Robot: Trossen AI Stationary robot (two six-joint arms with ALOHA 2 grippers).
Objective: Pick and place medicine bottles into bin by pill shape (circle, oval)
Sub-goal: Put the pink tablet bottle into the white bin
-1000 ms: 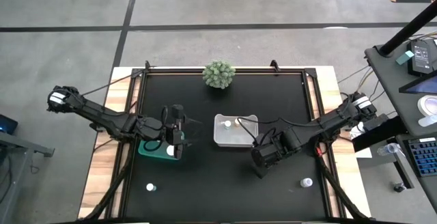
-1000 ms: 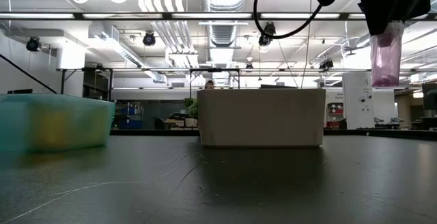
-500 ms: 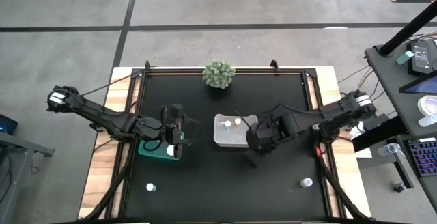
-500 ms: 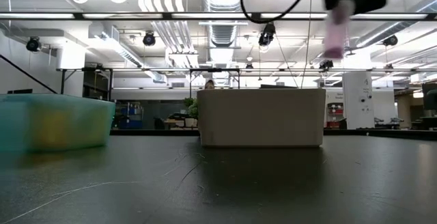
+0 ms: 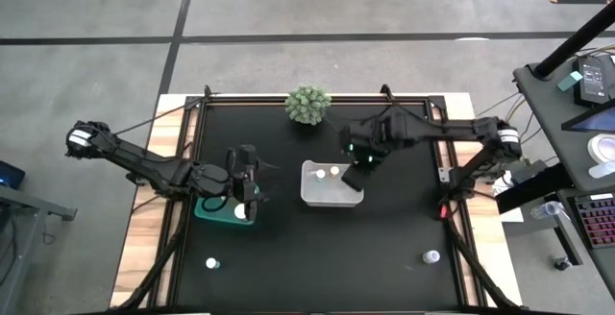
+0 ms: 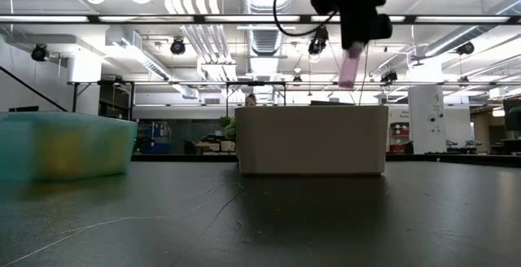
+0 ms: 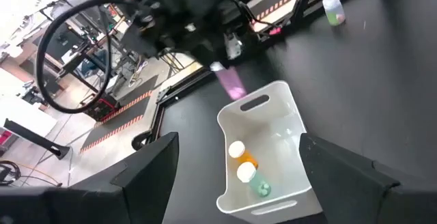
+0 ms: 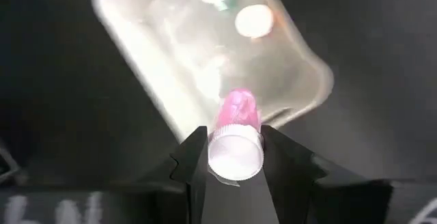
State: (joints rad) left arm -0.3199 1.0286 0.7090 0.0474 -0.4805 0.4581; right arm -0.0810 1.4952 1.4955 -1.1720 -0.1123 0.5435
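The right pincer (image 8: 235, 157) grips a pink-bodied medicine bottle (image 8: 237, 134) by its white cap, with the body hanging down. It hangs above the white bin (image 5: 332, 184), over the bin's edge nearest the right arm; in the low view the pink bottle (image 6: 348, 70) is clear of the bin's rim (image 6: 310, 139). Inside the white bin lie 2 white-capped bottles (image 7: 237, 149), one of them amber-orange bodied, touching or nearly so.

The left pincer (image 5: 252, 192) stands open, its fingers (image 7: 147, 162) spread wide, beside the white bin and over the teal bin (image 5: 213, 209), which holds a white-capped bottle (image 5: 239, 212).

Well apart from the white bin, 2 more bottles stand on the black bench (image 5: 307, 267): one (image 5: 212, 264) on the left arm's side, one (image 5: 431, 255) on the right arm's side. A green spiky ball plant (image 5: 307, 105) sits behind the white bin at the bench's far edge.
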